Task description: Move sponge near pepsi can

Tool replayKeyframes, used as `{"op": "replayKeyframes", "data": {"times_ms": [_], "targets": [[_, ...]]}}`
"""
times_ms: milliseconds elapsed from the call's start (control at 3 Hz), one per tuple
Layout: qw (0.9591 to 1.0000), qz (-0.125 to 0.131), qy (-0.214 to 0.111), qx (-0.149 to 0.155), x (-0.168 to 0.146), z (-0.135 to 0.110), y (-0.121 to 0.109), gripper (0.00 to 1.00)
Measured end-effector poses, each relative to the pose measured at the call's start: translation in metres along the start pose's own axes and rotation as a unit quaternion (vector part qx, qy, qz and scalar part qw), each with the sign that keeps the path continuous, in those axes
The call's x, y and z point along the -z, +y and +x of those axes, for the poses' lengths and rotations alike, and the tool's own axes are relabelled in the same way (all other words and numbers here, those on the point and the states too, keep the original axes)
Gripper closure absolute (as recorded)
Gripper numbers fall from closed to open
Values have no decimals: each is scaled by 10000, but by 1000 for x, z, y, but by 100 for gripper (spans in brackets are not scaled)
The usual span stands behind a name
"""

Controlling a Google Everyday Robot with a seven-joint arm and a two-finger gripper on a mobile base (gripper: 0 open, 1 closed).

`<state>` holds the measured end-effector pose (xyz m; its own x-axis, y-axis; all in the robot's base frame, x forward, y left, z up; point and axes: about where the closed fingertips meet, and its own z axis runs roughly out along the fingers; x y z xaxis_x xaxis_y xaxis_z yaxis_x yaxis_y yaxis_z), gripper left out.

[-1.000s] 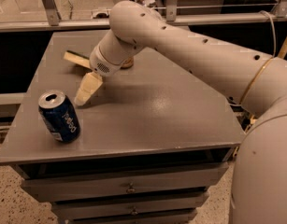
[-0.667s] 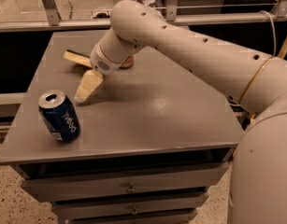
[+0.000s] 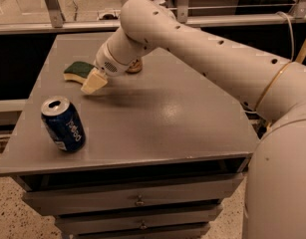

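The sponge (image 3: 76,69), dark green on top with pale yellow foam below, lies flat at the back left of the grey table (image 3: 157,118). My gripper (image 3: 94,82) is low over the table, right against the sponge's near right edge. Its pale tip overlaps the sponge's corner. The pepsi can (image 3: 64,124), dark blue with a silver top, stands upright near the front left corner. It is well apart from the sponge and the gripper.
A brown object (image 3: 135,67) shows partly behind my arm near the table's back. My large white arm (image 3: 202,49) crosses the right and back of the table. Drawers (image 3: 137,200) are below the front edge. A metal rail runs behind the table.
My gripper's tip has moved a little away from the front edge, closer to the sponge. The pepsi can has not moved.
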<state>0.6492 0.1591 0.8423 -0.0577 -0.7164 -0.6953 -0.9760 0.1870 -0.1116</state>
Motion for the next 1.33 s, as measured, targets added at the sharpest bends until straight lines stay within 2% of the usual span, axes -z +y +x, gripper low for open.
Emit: {"op": "replayKeyframes", "data": {"times_ms": [667, 1000, 1333], "targets": [[10000, -29, 46, -11, -2, 3, 2, 94], [9999, -75, 79, 17, -2, 3, 4, 100], [9999, -75, 80, 18, -2, 3, 4, 100]]}}
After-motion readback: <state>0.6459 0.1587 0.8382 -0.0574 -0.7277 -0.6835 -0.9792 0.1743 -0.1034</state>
